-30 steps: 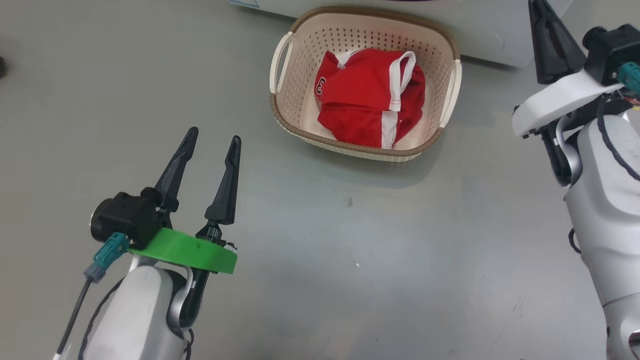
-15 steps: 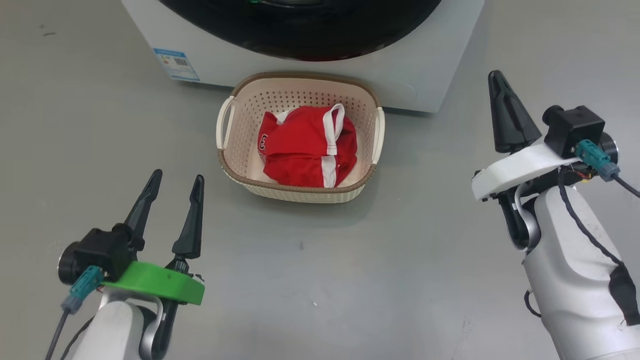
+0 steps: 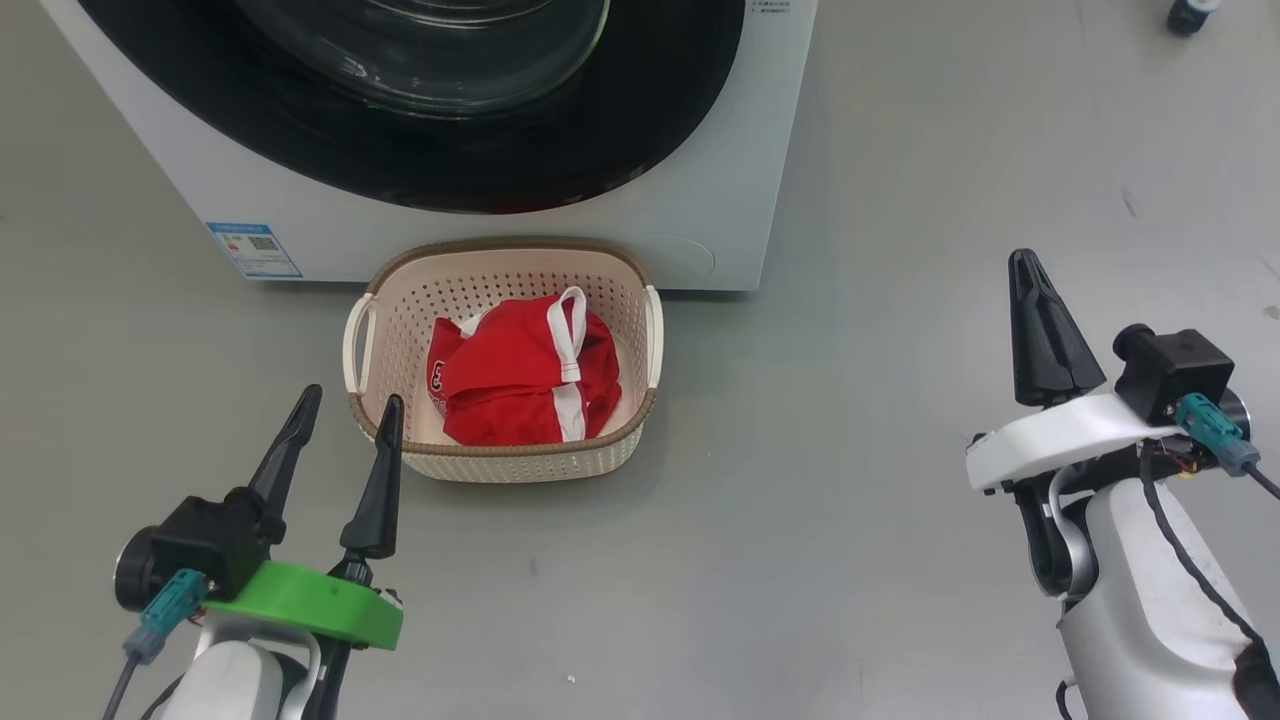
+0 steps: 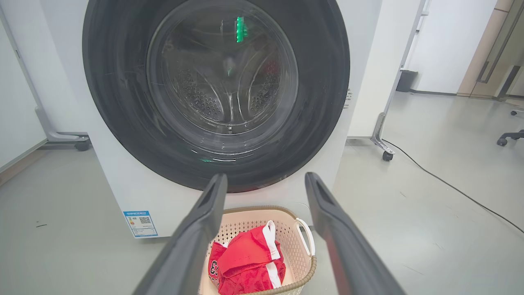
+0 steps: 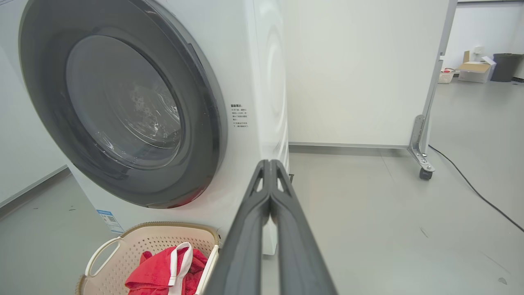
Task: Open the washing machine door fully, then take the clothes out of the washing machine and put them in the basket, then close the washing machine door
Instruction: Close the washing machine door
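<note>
Left gripper (image 3: 352,395) stands with fingers spread, empty. Right gripper (image 3: 1022,262) has fingers pressed together, empty. The clothes (image 3: 520,385) lie in the basket (image 3: 520,466), just before the washing machine (image 3: 772,120). The washing machine door (image 3: 655,120) sits closed.

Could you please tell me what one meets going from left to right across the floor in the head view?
left gripper, open → basket holding the clothes → right gripper, shut.
</note>
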Robot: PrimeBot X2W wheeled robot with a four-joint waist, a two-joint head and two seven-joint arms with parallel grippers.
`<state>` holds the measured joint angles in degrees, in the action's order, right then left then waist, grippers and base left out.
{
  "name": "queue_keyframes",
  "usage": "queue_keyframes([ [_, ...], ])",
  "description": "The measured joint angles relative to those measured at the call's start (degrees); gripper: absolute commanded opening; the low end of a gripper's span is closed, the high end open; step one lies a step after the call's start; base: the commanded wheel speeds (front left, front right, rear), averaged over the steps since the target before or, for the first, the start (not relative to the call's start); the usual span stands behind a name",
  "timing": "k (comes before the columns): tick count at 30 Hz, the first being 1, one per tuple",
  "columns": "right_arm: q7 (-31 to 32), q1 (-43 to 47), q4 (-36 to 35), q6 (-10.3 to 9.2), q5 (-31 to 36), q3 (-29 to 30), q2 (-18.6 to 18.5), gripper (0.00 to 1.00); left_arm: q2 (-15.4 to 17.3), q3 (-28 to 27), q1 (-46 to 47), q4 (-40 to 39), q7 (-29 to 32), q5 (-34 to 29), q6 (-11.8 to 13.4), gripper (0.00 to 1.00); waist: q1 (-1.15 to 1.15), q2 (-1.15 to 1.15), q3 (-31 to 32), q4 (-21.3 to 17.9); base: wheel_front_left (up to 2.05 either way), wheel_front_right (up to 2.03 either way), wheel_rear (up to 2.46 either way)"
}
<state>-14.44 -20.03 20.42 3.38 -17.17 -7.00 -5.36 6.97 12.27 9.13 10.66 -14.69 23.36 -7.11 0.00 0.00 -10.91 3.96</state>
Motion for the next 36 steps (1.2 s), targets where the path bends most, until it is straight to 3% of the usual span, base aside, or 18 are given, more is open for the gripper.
queue_keyframes([
  [7,0.0,5.7,-3.5,-0.02,0.0,0.9,1.0,0.0,0.0,-1.5,-2.1,-0.3,0.0,0.0,0.0,1.0,0.0,0.0,2.5,-2.7,0.0,0.0,0.0],
  [8,0.0,6.5,-4.0,-0.02,0.0,0.9,1.1,0.22,0.0,-1.7,-2.4,-0.4,0.0,0.0,0.0,1.0,0.0,0.0,2.7,-3.0,0.0,0.0,0.0],
  [9,0.0,7.2,-4.5,-0.05,0.1,0.9,1.1,0.77,-0.1,-1.8,-2.6,-0.4,0.0,-0.1,0.0,1.0,0.0,0.0,3.0,-3.2,0.0,0.0,0.0],
  [10,0.0,7.8,-4.6,-0.08,0.2,0.8,1.2,1.0,-0.1,-2.0,-2.8,-0.5,0.0,-0.2,0.0,1.0,0.0,0.0,3.2,-3.5,0.0,0.0,0.0],
  [36,0.0,15.0,-12.3,-0.55,3.1,1.3,1.8,1.0,-1.0,-3.4,-4.9,-0.1,0.0,-1.7,0.0,1.0,0.0,0.0,4.4,-4.7,0.0,0.0,0.0],
])
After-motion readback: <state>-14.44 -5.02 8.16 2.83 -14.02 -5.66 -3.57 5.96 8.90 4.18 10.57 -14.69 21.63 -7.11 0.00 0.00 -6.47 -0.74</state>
